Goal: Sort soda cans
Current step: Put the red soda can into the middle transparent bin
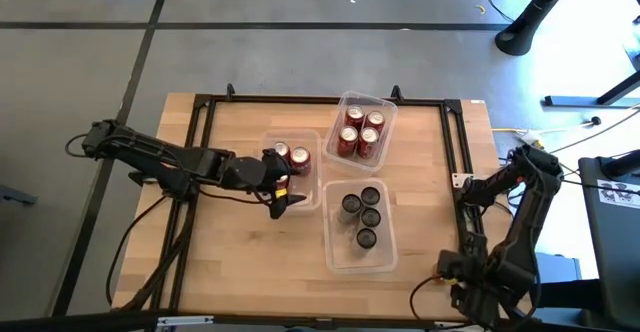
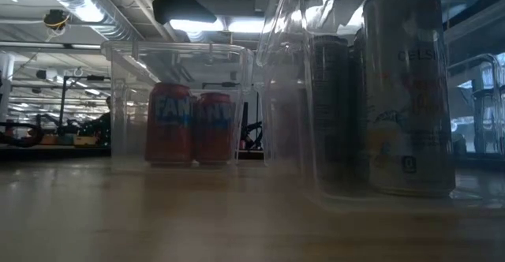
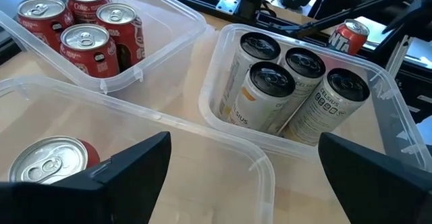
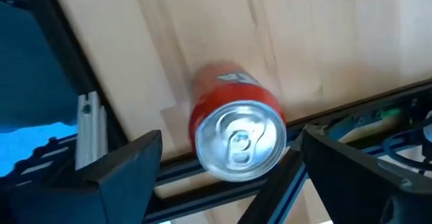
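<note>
The soda cans sit sorted into three clear plastic bins on the wooden table (image 1: 240, 252). The far bin (image 1: 385, 104) holds four red cans (image 1: 360, 130) standing upright in a tight cluster. The near bin (image 1: 345, 257) holds dark-topped pale cans (image 1: 364, 215), also upright and touching one another; the left wrist view shows four of them (image 3: 297, 92) packed together. The third bin (image 1: 312, 194), just to the left of these two, holds three red cans (image 1: 290, 156), two standing side by side at its far end and one partly hidden under the left gripper; in the low view two of them show behind the clear wall, with the tall pale cans (image 2: 406, 88) close to the camera on the right.

The left gripper (image 1: 283, 190) reaches in from the left and hovers over the near part of the third bin, its jaws apart and holding nothing. In its wrist view one silver can top (image 3: 48, 162) lies just beside its left finger (image 3: 128, 177).

One more red can (image 4: 236, 126) stands on the table at its right edge, next to the black frame rail (image 4: 202, 177); it also shows far off in the left wrist view (image 3: 348, 36). The right gripper (image 4: 229, 163) hangs above this can with its jaws spread wide on either side of it, not touching it. In the high view the right arm (image 1: 510, 222) is folded at the right edge of the table.
</note>
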You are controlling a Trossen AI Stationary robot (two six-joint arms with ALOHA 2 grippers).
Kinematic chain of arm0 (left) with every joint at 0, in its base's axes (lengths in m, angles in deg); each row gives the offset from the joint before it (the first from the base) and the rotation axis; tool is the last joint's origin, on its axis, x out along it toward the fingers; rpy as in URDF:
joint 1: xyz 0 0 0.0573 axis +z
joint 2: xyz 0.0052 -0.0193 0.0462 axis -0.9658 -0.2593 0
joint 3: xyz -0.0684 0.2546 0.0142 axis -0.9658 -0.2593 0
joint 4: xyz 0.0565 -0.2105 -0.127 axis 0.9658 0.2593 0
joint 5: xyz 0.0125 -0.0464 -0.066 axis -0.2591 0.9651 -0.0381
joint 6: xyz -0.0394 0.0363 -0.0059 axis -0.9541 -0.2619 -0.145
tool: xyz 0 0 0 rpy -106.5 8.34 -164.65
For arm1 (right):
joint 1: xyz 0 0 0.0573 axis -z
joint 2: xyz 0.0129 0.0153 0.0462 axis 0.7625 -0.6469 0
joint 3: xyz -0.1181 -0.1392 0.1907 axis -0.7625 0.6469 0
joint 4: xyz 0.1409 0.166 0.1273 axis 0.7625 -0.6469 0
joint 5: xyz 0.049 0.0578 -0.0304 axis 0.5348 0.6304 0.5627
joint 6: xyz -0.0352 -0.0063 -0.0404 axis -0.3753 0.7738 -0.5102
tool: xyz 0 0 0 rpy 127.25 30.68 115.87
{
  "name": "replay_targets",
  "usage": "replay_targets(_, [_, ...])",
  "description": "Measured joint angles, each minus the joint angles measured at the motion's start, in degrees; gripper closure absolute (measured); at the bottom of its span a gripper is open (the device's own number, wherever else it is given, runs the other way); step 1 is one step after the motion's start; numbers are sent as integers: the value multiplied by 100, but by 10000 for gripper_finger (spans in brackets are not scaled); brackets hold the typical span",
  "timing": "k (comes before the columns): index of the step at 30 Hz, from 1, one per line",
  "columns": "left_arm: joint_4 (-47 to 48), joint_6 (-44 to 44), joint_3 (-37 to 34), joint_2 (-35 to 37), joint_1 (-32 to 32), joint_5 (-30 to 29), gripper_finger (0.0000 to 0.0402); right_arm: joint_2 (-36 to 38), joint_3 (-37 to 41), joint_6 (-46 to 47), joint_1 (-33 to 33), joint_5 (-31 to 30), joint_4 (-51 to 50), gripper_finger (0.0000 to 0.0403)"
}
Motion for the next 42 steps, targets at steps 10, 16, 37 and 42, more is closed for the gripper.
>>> replay_targets(10, [8,-15,0,1,0,2,40,50,371,2,-51,-88,169,52])
replay_targets(16, [37,-15,0,1,0,2,40,190,597,39,-52,-22,226,52])
replay_targets(37, [33,-21,2,1,0,2,40,403,1861,116,-45,432,1610,52])
replay_targets(42, [31,-50,2,1,0,2,40,403,1859,4,-40,437,1503,55])
